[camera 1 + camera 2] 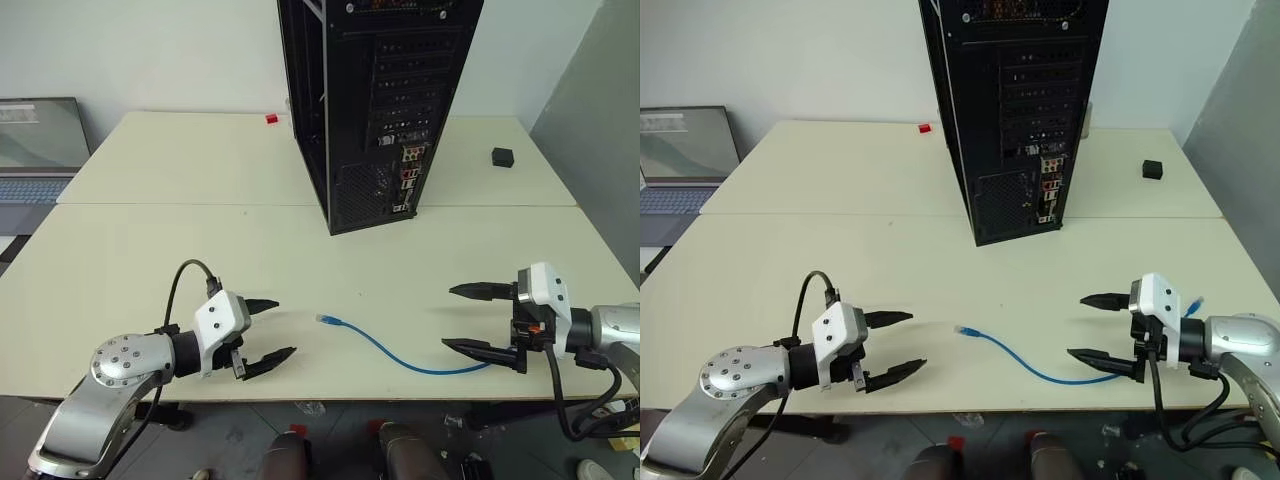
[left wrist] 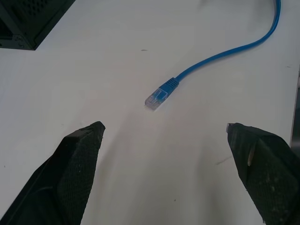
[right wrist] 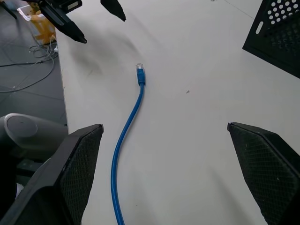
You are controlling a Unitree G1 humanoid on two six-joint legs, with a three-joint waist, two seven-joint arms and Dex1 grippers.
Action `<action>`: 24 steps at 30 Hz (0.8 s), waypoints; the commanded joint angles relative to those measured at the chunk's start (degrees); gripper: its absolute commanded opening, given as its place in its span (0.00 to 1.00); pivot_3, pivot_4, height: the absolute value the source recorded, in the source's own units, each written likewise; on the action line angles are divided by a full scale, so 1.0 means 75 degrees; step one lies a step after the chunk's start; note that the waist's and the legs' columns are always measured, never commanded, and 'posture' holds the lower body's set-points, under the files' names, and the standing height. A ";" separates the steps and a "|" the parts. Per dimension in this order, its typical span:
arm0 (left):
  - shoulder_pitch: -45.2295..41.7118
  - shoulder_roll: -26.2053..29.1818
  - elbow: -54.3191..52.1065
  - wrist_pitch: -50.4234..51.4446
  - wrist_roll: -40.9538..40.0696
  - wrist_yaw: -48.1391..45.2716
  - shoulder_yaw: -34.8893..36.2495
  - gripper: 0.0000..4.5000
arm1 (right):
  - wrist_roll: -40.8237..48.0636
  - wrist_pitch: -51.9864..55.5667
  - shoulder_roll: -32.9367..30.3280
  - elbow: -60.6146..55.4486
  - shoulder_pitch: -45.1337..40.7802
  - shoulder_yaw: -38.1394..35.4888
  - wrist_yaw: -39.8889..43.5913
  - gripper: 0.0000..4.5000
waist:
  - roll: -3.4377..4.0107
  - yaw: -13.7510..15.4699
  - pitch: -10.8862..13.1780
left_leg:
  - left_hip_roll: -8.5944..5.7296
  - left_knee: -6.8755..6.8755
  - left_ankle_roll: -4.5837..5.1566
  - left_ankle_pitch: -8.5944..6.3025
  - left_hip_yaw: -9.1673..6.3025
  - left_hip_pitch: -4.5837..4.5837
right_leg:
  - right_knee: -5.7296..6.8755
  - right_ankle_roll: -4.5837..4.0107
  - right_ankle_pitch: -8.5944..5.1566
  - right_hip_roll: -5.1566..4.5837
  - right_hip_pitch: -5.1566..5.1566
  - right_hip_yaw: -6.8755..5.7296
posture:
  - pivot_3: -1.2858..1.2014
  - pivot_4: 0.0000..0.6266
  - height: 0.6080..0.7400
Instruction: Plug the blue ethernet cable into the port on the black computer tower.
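Left claw: the left claw (image 1: 262, 328) is held spread wide and empty just above the tabletop (image 1: 150, 250), aimed at the near plug of the cable; this is judged a stance made ready for a pick.
Right claw: the right claw (image 1: 472, 320) is likewise spread and empty, with the cable's curve lying just beside its lower finger, untouched.
Cable: the blue ethernet cable (image 1: 400, 356) is laid loose on the tabletop between the two claws, its clear plug (image 2: 156, 97) pointed toward the left claw; the other end runs off past the right claw.
Tower: the black computer tower (image 1: 375, 100) is stood upright well beyond the cable, its rear panel turned toward the claws, judged so that the connectors can be reached.
Port: the port cannot be singled out among the coloured connectors (image 1: 408, 170).
Other things: a small black cube (image 1: 502, 156), a small red item (image 1: 271, 118) and a laptop (image 1: 40, 150) are seen.
Count: two claws, one cable, two plugs in view, one tower.
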 commanded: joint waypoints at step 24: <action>0.0442 0.0445 -0.0583 0.0128 -0.0161 -0.0298 -0.0051 0.99 | -0.1072 0.0659 0.2134 0.0462 -0.1985 0.2557 -0.1365 1.00 | 0.0000 -0.0017 0.0001 | 0.0008 0.0000 -0.0001 0.0000 -0.0001 0.0003 | 0.0001 -0.0008 0.0002 0.0009 -0.0004 0.0003 | 0.52 0.24 1.00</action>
